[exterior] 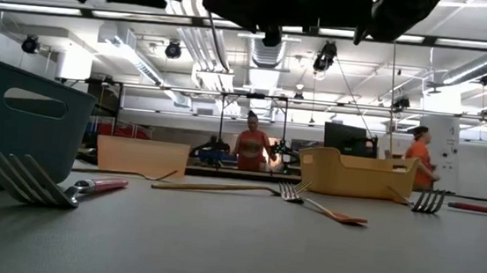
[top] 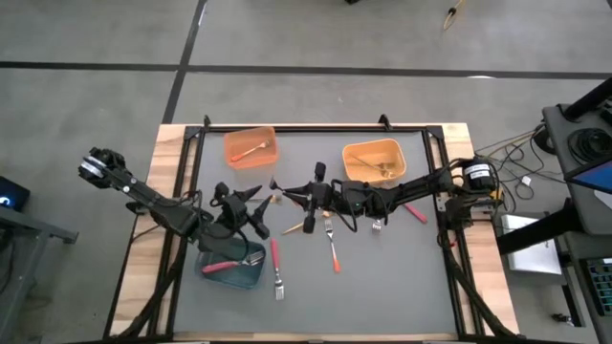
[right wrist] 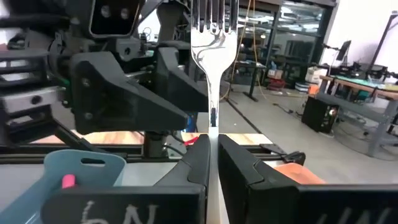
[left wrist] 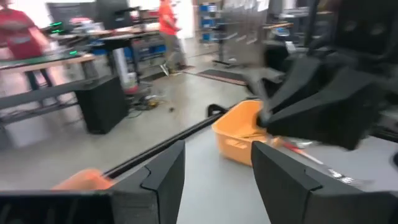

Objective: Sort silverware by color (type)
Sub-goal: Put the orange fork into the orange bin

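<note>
My right wrist view shows it: right gripper (right wrist: pixel 212 163) clamped on a silver fork (right wrist: pixel 212 37), tines beyond my fingertips. Left gripper (left wrist: pixel 214 177) released, facing it. Grey mat (top: pixel 382 277); people in room behind.

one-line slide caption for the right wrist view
Right tool shut on an upright silver fork, facing the left arm.

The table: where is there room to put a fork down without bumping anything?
Bare mat lies on the near right, right of the orange-handled fork. The far strip between the orange bin and yellow-orange bin is free too. The middle and the teal bin are crowded.
</note>
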### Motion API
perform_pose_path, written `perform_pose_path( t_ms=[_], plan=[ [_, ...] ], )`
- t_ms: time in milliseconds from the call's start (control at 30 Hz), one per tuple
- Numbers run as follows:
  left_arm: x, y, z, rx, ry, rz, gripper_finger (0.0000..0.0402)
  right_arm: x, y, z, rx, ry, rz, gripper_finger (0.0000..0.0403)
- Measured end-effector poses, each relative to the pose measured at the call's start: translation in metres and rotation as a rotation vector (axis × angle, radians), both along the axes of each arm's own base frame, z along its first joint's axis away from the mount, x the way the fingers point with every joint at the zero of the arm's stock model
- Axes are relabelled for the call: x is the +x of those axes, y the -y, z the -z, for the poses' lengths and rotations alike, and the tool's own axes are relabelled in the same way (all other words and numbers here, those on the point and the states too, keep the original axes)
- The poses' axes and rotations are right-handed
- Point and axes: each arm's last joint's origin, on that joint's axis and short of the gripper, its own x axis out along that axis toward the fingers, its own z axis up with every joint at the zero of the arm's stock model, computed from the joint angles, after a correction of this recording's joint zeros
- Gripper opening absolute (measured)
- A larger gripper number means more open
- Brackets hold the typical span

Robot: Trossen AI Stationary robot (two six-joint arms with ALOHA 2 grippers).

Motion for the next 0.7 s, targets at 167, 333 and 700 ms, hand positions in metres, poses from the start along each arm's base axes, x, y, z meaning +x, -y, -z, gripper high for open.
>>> perform_pose_path(
  t_ms=[167, 333, 700],
  plan=[
    [0.007, -0.006, -0.013, 0.011, 0.043, 0.029, 0.0166, 0.0, 0.001, 0.0, -0.017, -0.003, 0.012, 0.0012],
    [0.01, -0.009, -0.019, 0.03, 0.061, 0.063, 0.0166, 0.0, 0.001, 0.001, -0.027, -0.012, 0.028, 0.0012],
    [0.02, -0.025, -0.024, 0.012, 0.123, 0.062, 0.0156, 0.0, 0.001, 0.002, -0.032, -0.023, 0.029, 0.0012]
  ],
)
